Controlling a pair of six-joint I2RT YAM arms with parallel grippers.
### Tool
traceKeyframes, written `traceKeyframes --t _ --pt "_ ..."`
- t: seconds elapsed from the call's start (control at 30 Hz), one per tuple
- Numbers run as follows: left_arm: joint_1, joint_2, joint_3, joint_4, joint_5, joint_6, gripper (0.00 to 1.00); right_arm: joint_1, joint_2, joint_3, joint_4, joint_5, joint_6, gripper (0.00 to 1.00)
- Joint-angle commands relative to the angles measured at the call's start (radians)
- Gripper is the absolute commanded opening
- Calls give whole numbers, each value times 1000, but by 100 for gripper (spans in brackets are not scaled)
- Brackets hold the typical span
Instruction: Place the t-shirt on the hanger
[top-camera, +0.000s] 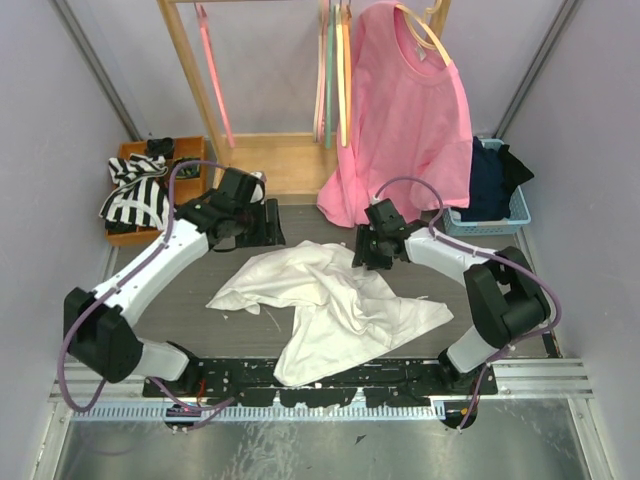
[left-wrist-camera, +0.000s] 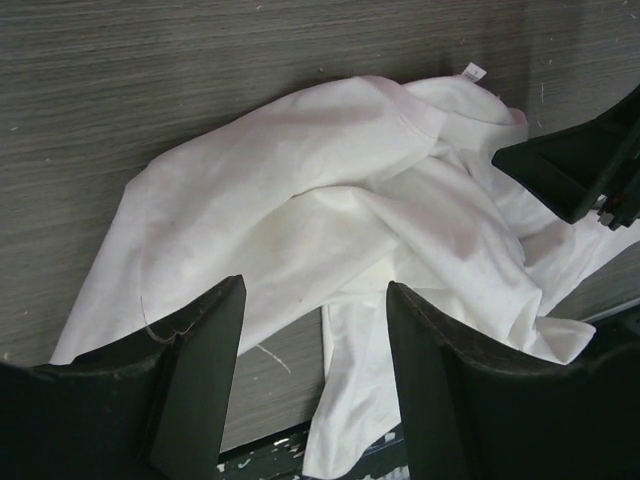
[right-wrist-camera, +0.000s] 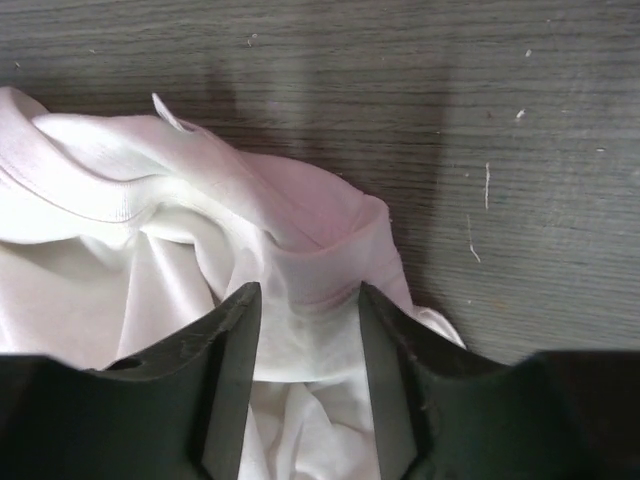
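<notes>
Item one: the t-shirt (top-camera: 335, 305), white, crumpled in a heap at the middle of the table (top-camera: 318, 230), not yet on anything. You find its ribbed neck edge turned up at the heap's 1 o'clock corner. Item two: the right gripper (right-wrist-camera: 308, 290), lowered onto that corner, jaws apart and straddling a raised fold of the neck. This is likely so that a close takes the collar, the part the hanger must enter. Item three: the left gripper (left-wrist-camera: 315, 290), jaws wide apart and holding nothing, in motion off the heap's 10 o'clock side above bare table, probably heading for a second hold. Item four: the hanger (top-camera: 346, 90), orange, hanging among others on the rack at 12 o'clock, well apart from the shirt and beside the pink t-shirt (top-camera: 405, 120). You have that whole gap to cover.
</notes>
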Motion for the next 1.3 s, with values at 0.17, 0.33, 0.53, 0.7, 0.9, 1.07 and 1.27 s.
traceKeyframes --t 0.17,0.33,0.53,0.7,0.9,1.07,1.27 --pt "1 155 -36 138 52 2 61 0 -23 83 18 5 -38 13" --pt "2 188 -64 160 58 7 47 0 -111 148 -38 50 -47 4" --pt "1 178 -74 153 68 8 23 0 -211 251 -97 93 -59 2" --pt "3 152 -70 137 67 10 13 0 -274 332 -111 83 -62 1" --pt "2 88 -58 118 72 -2 21 0 -328 384 -145 -1 -60 1" --pt "1 14 -57 101 78 -8 39 0 -424 306 -164 -87 -34 1" --pt "2 -46 -82 91 68 -14 47 17 -634 -6 -179 -175 64 1"
